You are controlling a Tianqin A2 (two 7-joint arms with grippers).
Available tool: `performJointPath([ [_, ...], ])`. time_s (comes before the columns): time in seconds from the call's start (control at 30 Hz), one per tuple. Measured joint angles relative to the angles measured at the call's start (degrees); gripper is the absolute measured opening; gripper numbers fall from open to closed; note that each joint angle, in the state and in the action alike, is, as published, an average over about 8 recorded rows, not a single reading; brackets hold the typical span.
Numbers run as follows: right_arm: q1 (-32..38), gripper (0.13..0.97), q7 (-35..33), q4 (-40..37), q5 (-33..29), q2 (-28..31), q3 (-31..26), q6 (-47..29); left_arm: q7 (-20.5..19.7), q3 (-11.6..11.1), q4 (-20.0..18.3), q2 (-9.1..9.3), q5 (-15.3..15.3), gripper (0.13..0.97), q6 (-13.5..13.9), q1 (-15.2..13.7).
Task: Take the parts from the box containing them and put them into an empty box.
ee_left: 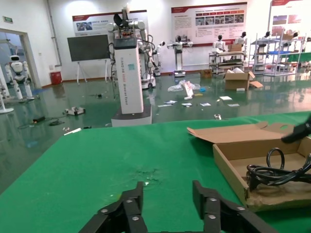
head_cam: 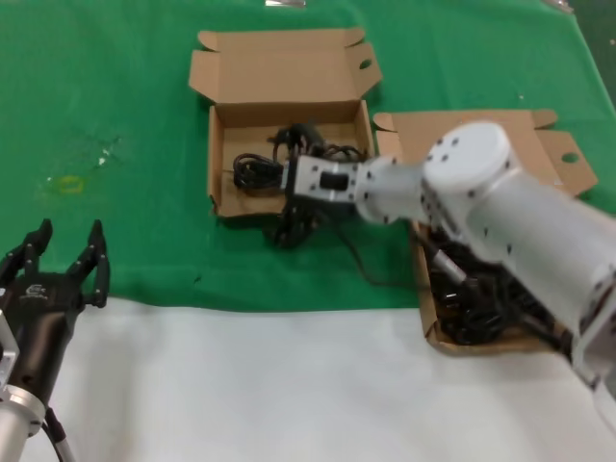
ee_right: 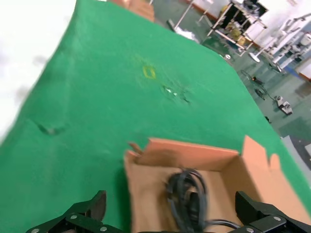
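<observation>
Right hand (head_cam: 289,185) stretched out over the front edge of the far cardboard box (head_cam: 221,144), fingers (ee_right: 87,213) spread wide apart, nothing clamped between them. Under it, a loose tangle of black power cords (head_cam: 255,171) sitting in that box. Second cardboard box (head_cam: 431,322) just beside it on the right, still stuffed with more black cords (head_cam: 481,303), mostly hidden behind the arm. Left hand (head_cam: 65,262) held up near the tabletop's front left, well apart from both boxes, fingers (ee_left: 127,211) also open and empty.
</observation>
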Motion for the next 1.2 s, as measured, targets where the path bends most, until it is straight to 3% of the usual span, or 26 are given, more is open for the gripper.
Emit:
performJointPath([
  [0.3, -9.18, 0.942, 4.6, 9.64, -1.68, 2.04, 7.82, 3.85, 0.0, 0.0, 0.0, 0.0, -0.01, 0.484, 0.0, 0.0],
  [0.43, -13.31, 0.958, 6.67, 13.99, -2.43, 2.95, 11.35, 5.59, 0.0, 0.0, 0.0, 0.0, 0.0, 0.484, 0.0, 0.0],
  [0.5, -15.41, 0.966, 7.72, 16.2, -2.82, 3.42, 13.13, 6.47, 0.0, 0.0, 0.0, 0.0, 0.0, 0.54, 0.0, 0.0],
  [0.7, -21.6, 0.966, 10.8, 22.71, -3.94, 4.79, 18.42, 9.06, 0.0, 0.0, 0.0, 0.0, 0.0, 0.707, 0.0, 0.0],
  [1.0, -30.9, 0.966, 15.47, 32.48, -5.65, 6.86, 26.34, 12.97, 0.01, 0.0, 0.0, 0.0, -0.01, 0.864, 0.0, 0.0],
  [1.2, -37.1, 0.966, 18.59, 39.0, -6.78, 8.23, 31.63, 15.58, 0.03, 0.0, 0.0, 0.0, -0.01, 0.917, 0.0, 0.0],
])
